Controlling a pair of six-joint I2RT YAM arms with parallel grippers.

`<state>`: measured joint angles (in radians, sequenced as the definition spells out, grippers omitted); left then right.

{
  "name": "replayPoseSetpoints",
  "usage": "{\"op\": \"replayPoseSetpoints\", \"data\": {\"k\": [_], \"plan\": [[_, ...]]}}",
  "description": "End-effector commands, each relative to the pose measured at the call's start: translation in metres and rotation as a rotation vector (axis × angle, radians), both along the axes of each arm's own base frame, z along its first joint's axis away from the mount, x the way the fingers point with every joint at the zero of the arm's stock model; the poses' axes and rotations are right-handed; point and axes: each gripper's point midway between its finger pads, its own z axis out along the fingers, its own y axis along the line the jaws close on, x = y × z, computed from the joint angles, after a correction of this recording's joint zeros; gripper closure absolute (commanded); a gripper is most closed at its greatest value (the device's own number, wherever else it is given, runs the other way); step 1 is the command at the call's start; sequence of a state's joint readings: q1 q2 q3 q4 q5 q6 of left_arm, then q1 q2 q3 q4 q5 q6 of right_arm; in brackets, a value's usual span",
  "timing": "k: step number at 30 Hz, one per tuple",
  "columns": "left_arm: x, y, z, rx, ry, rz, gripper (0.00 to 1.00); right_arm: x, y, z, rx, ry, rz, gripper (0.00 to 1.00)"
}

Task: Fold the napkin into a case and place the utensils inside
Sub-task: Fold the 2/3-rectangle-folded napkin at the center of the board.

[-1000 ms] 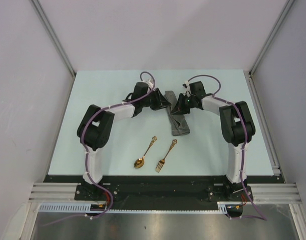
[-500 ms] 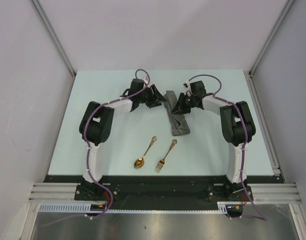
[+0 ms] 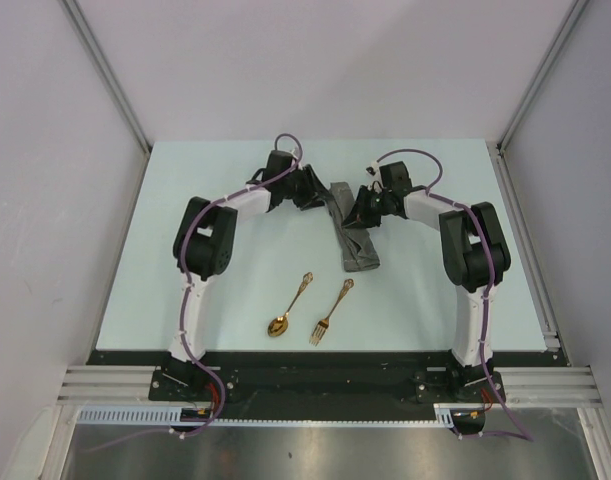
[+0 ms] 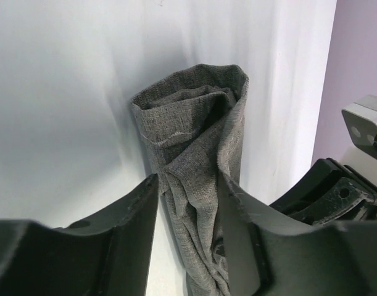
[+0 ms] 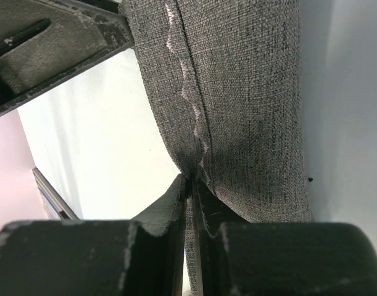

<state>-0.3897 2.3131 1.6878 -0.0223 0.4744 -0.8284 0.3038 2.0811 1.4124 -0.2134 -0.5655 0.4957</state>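
Your right gripper (image 5: 190,188) is clenched on the napkin (image 3: 355,245), pinching a fold beside the stitched hem between its tips. Your left gripper (image 4: 189,182) is partly open and closing, with one jaw on each side of the cloth's rumpled end and no squeeze on it. In the top view the napkin lies as a narrow folded strip in the upper centre of the table (image 3: 435,300), between the two grippers. The spoon (image 3: 290,306) and fork (image 3: 331,311) lie side by side below it, the fork's handle end just below the cloth.
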Motion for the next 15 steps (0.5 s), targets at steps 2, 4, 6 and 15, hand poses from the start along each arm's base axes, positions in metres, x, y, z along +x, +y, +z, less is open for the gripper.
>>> {"op": "replayPoseSetpoints", "data": {"k": [2, 4, 6, 15], "plan": [[0.012, -0.005, 0.017, -0.023, -0.058, -0.012, 0.64, 0.007, 0.003, 0.029, 0.011, -0.070, 0.021, 0.89], [0.019, -0.008, 0.024, -0.038, -0.089, -0.012, 0.76, 0.006, 0.003, 0.033, 0.008, -0.080, 0.026, 0.89], [0.021, -0.009, 0.025, -0.036, -0.096, -0.013, 0.83, 0.004, 0.001, 0.035, -0.004, -0.081, 0.026, 0.89], [0.030, -0.010, 0.037, -0.042, -0.132, -0.007, 1.00, -0.009, -0.002, 0.030, -0.028, -0.062, 0.051, 0.90]]}}
